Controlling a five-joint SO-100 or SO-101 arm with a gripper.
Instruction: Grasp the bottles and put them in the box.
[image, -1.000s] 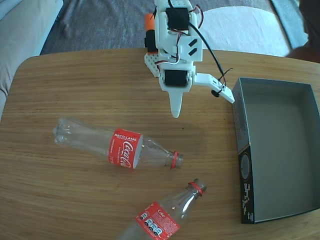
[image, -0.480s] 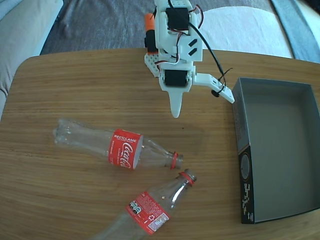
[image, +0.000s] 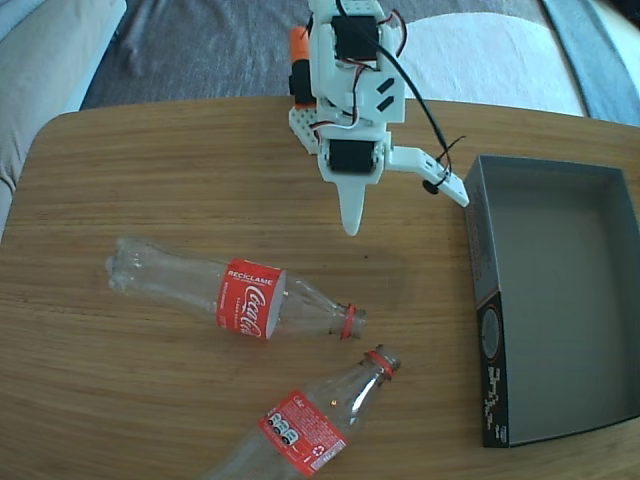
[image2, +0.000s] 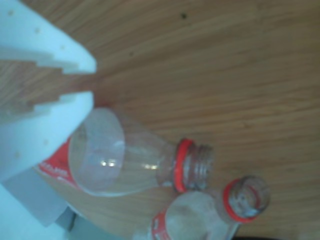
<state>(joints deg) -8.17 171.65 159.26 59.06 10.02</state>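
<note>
Nothing is packed yet: the box (image: 560, 300) at three o'clock on the table (image: 150, 180) sits empty, both bottles lying outside it, one (image: 235, 295) at centre, the other (image: 310, 425) at six o'clock, cut off by the frame's edge. The gripper (image: 405, 205) hangs released, holding nothing, jaws spread

Fixed view: two clear bottles, an upper bottle (image: 235, 296) and a lower bottle (image: 305, 424), each bearing one red label and one red neck ring; one cardboard box (image: 487, 300); one robot arm with one gripper (image: 400, 208); one wooden table (image: 140, 180). The wrist view likewise shows two bottle necks.
</note>
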